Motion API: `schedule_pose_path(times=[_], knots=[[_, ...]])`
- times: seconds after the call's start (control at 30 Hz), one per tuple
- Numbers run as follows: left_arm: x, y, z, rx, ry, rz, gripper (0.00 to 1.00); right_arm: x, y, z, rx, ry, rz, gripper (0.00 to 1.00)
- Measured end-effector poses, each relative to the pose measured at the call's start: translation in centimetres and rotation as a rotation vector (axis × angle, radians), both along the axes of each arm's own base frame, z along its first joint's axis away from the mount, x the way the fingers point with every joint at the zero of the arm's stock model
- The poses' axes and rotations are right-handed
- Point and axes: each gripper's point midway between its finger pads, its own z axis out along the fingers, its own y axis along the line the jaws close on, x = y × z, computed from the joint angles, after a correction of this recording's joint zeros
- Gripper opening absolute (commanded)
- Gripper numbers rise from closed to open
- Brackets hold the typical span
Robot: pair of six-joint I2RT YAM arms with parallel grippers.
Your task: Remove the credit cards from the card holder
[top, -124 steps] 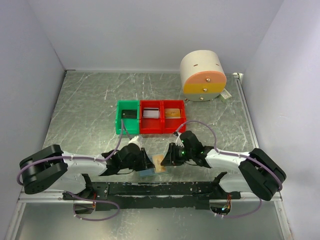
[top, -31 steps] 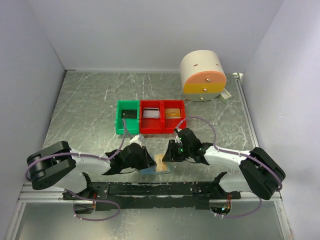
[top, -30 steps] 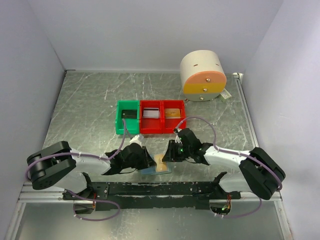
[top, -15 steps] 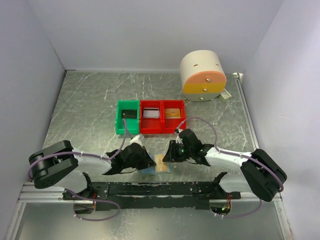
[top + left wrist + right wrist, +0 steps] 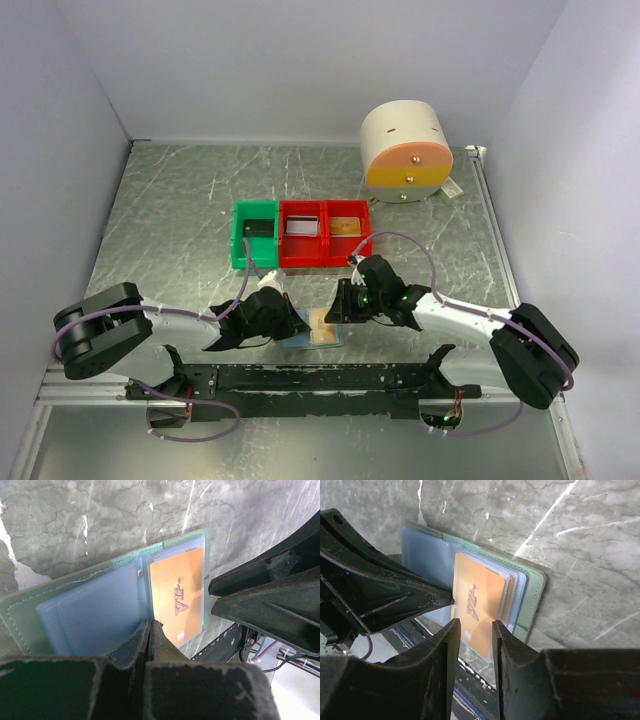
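Card holder (image 5: 312, 338) lies spread open at the middle of the worktop's (image 5: 180, 200) near edge in the overhead view, with the left gripper (image 5: 293, 326) and right gripper (image 5: 330, 312) meeting over it. Toward the worktop's middle, a green bin (image 5: 255, 235) and a red double bin (image 5: 325, 234) each show a card-like thing inside. I judge the job part done and this step to be drawing out another card.

Left wrist view: the left gripper (image 5: 151, 626) is clenched. Its tips meet on the card holder's (image 5: 90, 615) edge at the fold, apparently pinning it. An orange card (image 5: 180, 597) sits in the pocket on the right gripper's side, printed "VIP" in dark letters.

Right wrist view: the right gripper (image 5: 475, 625) has its jaws parted with nothing pinched, straddling the end of the orange card (image 5: 477, 600) among the card holder's (image 5: 532, 587) clear leaves. Next it would need to close on that end and slide the card out along the pocket while the left holds the sleeve down. The lettering here is too skewed to read.
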Motion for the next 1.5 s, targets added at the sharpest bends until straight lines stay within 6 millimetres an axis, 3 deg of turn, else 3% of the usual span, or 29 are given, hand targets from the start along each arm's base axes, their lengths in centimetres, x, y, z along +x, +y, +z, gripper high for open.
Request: schedule_pose_path(times=[0.4, 0.63, 0.73, 0.9, 1.07, 1.5], knots=[[0.0, 0.0, -0.1, 0.003, 0.001, 0.000, 0.07, -0.3, 0.6, -0.9, 0.015, 0.038, 0.015, 0.32], [0.0, 0.1, -0.2, 0.000, 0.004, 0.005, 0.31, -0.3, 0.8, -0.8, 0.033, 0.038, 0.017, 0.32], [0.1, -0.2, 0.1, -0.020, 0.001, 0.007, 0.37, -0.3, 1.1, -0.9, 0.054, 0.040, 0.017, 0.32], [0.0, 0.0, 0.2, -0.062, -0.005, 0.018, 0.29, -0.4, 1.4, -0.8, 0.080, 0.046, 0.019, 0.31], [-0.2, 0.4, 0.0, -0.078, 0.000, 0.028, 0.08, -0.4, 1.5, -0.8, 0.093, 0.047, 0.017, 0.31], [-0.3, 1.5, 0.8, -0.055, -0.004, 0.052, 0.07, -0.3, 1.4, -1.1, 0.070, 0.046, 0.016, 0.32]])
